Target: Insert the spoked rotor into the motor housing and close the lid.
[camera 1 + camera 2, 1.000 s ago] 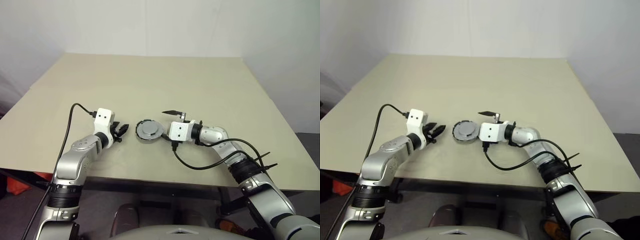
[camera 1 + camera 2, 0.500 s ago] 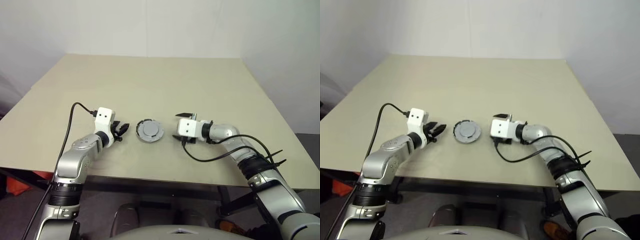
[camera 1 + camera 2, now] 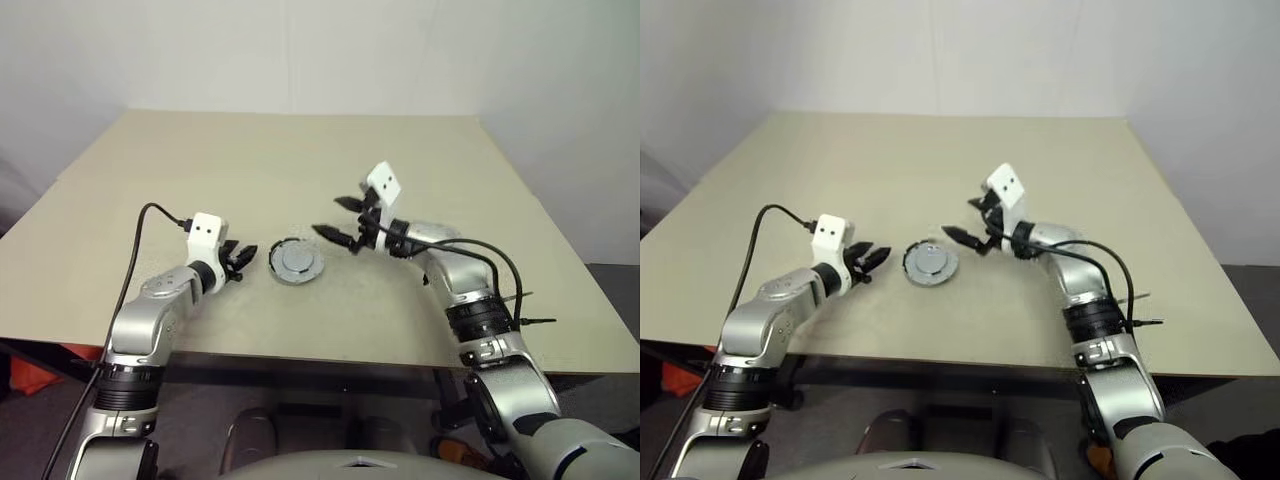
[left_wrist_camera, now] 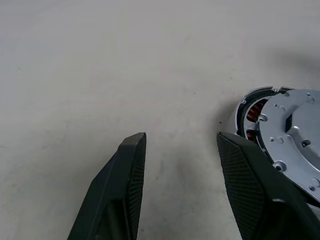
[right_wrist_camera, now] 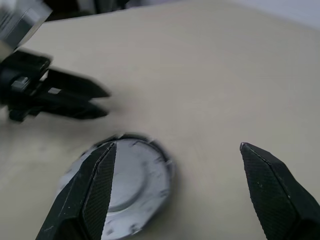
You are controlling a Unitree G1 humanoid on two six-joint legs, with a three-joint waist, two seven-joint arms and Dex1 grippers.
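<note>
**Right arm lifts clear of the housing**

Our right end effector [image 3: 343, 221], beside the housing [image 3: 297, 261] a second ago, now hangs above the surface [image 3: 300, 160], rolled and wide open, empty. The left end effector [image 3: 244, 261] waits half-open beside it, unmoved. The lid [image 4: 295, 137] looks off-centre, so we judge assembly not yet finished.
</note>
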